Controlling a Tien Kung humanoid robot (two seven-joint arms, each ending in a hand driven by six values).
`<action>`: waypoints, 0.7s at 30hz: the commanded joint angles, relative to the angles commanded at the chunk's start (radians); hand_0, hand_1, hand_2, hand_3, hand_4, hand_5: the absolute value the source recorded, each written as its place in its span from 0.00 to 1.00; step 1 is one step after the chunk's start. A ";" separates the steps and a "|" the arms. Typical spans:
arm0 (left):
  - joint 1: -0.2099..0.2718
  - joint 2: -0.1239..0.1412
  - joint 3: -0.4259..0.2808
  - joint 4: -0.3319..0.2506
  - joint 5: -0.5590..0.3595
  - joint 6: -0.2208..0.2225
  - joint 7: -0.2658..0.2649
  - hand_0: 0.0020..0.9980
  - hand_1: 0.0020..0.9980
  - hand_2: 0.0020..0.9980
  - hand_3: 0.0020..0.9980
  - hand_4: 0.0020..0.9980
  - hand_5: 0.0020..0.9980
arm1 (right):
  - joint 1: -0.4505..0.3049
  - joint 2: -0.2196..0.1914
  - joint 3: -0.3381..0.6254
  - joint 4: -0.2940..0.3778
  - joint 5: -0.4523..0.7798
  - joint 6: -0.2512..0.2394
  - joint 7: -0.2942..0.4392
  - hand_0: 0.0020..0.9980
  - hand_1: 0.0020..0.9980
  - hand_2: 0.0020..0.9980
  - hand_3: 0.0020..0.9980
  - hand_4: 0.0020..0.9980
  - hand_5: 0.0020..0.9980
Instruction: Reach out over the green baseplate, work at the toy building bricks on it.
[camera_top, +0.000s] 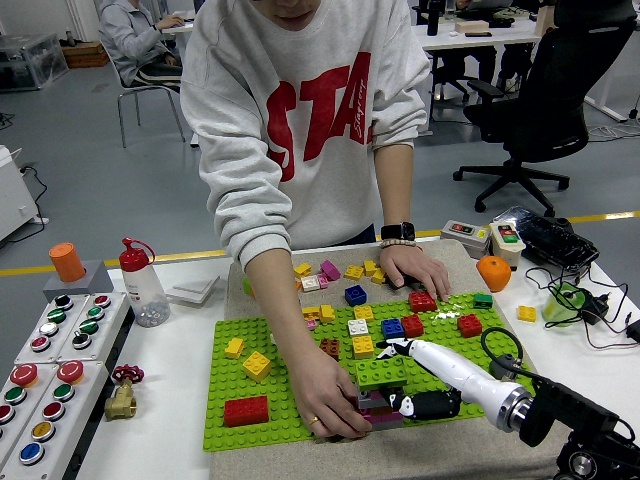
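Note:
The green baseplate (290, 395) lies mid-table with loose bricks scattered on it. Near its front edge, a green brick (382, 372) tops a small stack of pink and dark bricks (378, 408). My right hand (405, 385) comes in from the lower right. Its white fingers (440, 362) lie over the green brick's right end, and the black thumb (425, 403) sits under it beside the stack. The person's hand (330, 405) steadies the stack from the left. Their other hand (412, 268) rests flat at the plate's far edge. My left arm is out of view.
A red brick (245, 410) and a yellow brick (257, 365) sit on the plate's left part. A button panel (50, 370), a brass valve (120, 396) and a bottle (143, 285) stand at the left. An orange (493, 272), a green cup (565, 300) and cables lie at the right.

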 joint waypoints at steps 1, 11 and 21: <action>0.000 0.000 0.000 0.000 0.000 0.000 0.000 0.63 0.60 0.60 0.41 0.31 0.94 | 0.000 0.000 0.000 0.000 0.000 0.000 0.000 1.00 0.90 0.95 0.85 0.51 0.18; 0.002 -0.001 -0.001 -0.001 0.004 0.000 0.001 0.63 0.60 0.60 0.41 0.31 0.94 | 0.000 0.000 0.000 0.003 0.005 -0.008 0.002 1.00 0.90 0.95 0.87 0.53 0.18; 0.004 -0.001 -0.003 -0.001 0.008 0.000 0.002 0.63 0.60 0.60 0.41 0.31 0.94 | -0.001 -0.002 -0.001 0.009 0.006 -0.008 0.004 1.00 0.90 0.96 0.88 0.54 0.19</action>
